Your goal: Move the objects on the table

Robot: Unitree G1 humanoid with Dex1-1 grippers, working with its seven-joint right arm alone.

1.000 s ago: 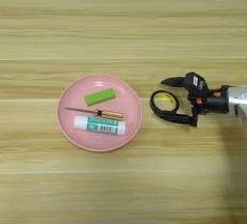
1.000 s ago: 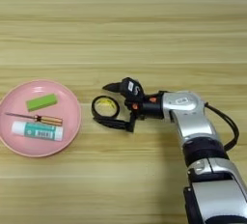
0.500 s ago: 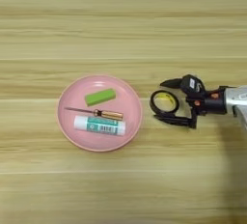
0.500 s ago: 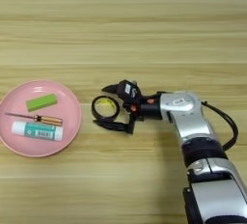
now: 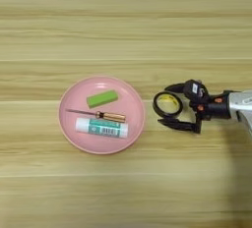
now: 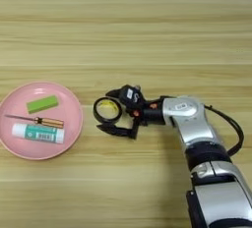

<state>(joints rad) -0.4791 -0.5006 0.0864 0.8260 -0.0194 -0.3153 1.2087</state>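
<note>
Where the left eye looks down on the table (image 5: pixel 123 25), I count one pink plate (image 5: pixel 74 136), one black tape ring (image 5: pixel 167 104) and one gripper (image 5: pixel 166 105). The plate holds three things, one of each: a green block (image 5: pixel 102 99) at the top, a thin screwdriver (image 5: pixel 98 115) with an amber handle below it, and a white glue stick (image 5: pixel 101 128) lowest; its teal label carries print too small for me to read. The tape ring lies flat on the wood just right of the plate, apart from its rim. My gripper comes in from the right with its two black fingers spread, one just above the ring and one just below it; I cannot tell whether either finger touches it. On the right eye, I count the same: one plate (image 6: pixel 10 146) at the left edge with the same three items inside, one ring (image 6: pixel 108 110) on the bare wood beside it, and one gripper (image 6: pixel 109 112) straddling the ring with its fingers apart. Here the silver forearm (image 6: pixel 189 119) shows too, running down toward the bottom right, with a black cable (image 6: pixel 231 128) looping beside it.
</note>
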